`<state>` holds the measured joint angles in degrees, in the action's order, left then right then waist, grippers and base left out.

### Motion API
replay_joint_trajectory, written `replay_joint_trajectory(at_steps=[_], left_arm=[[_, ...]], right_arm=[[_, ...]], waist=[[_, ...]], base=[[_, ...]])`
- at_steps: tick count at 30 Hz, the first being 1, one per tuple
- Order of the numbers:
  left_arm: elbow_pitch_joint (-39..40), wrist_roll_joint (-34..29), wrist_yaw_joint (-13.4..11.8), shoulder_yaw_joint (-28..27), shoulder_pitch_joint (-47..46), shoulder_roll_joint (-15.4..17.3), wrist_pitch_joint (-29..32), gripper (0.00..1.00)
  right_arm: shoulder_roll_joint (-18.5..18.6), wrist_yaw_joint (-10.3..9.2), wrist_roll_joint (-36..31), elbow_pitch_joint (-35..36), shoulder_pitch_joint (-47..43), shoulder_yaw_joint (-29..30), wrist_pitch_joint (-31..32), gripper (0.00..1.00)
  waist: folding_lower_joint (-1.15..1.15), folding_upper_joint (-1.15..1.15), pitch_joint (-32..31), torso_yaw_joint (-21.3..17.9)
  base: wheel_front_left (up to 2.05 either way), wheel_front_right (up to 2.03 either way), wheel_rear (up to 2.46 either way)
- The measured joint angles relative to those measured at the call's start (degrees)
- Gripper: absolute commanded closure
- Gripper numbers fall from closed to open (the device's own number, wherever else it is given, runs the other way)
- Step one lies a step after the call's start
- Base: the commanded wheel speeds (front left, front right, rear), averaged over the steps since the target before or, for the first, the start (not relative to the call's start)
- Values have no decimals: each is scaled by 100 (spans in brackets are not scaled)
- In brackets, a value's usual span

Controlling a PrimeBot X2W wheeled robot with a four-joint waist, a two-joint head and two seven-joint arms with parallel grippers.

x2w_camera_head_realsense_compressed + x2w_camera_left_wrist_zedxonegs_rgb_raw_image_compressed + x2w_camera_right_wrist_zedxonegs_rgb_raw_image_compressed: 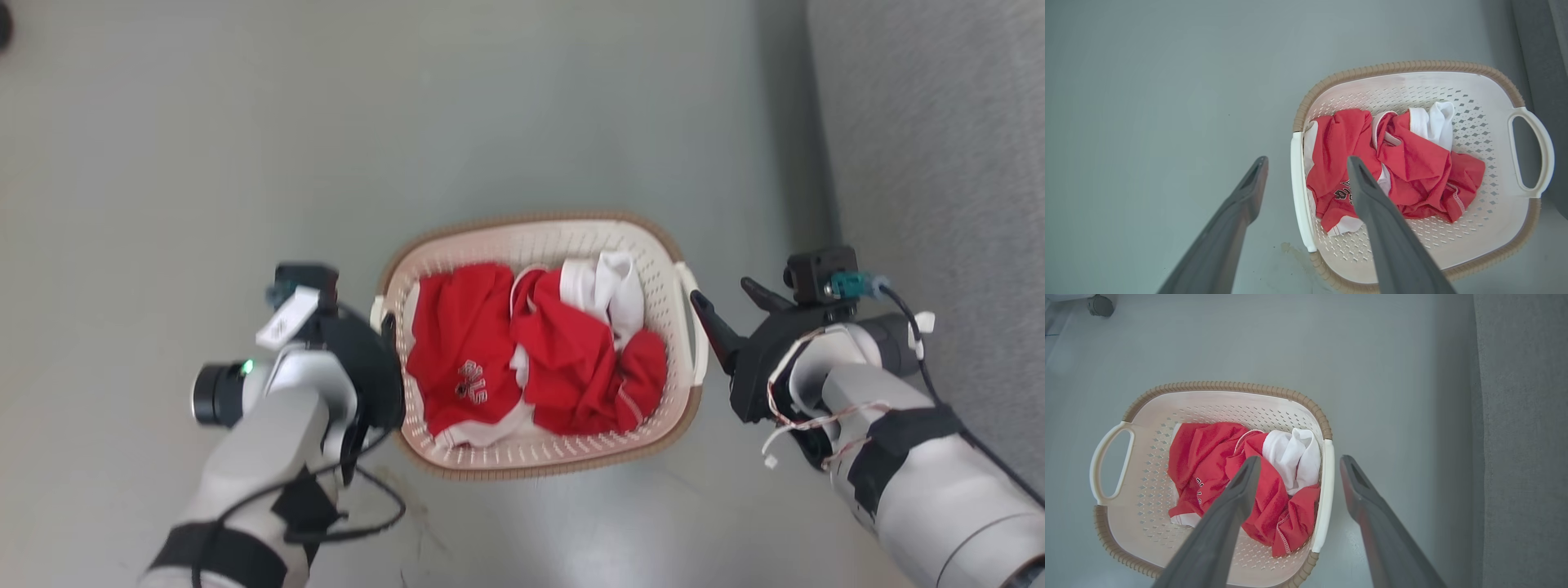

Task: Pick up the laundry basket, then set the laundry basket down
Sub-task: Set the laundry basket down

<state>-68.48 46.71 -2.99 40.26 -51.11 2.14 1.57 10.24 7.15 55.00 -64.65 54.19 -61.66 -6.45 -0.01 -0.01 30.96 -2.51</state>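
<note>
1. On the grey floor [204, 122] sits one cream-white perforated plastic laundry basket [571, 237] with a brown woven-look rim and two white side handles [1537, 151], holding one heap of red and white clothing [539, 359]; two grippers flank it, the left gripper [1307, 163] and the right gripper [1299, 460].
2. From the head, the left gripper's fingers are partly hidden behind its dark body; contact with the handles is hard to judge.
3. Each wrist view shows its claw spread wide astride the near handle, one finger over clothing, one over floor.
</note>
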Motion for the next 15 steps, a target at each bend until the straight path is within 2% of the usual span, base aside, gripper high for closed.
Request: replay_joint_trajectory(at_steps=[5, 15], left_arm=[[-20, 1, 51, -7, 403, 23, -535, 0], [91, -30, 47, -67, 804, 43, -1454, 0]], right_arm=[[1, 0, 64, 87, -277, 34, -410, 0], [119, 0, 162, 159, -703, 175, -727, 0]], waist=[[0, 0, -479, -50], [0, 0, -1182, -102]], base=[[0, 0, 0], [0, 0, 0]])
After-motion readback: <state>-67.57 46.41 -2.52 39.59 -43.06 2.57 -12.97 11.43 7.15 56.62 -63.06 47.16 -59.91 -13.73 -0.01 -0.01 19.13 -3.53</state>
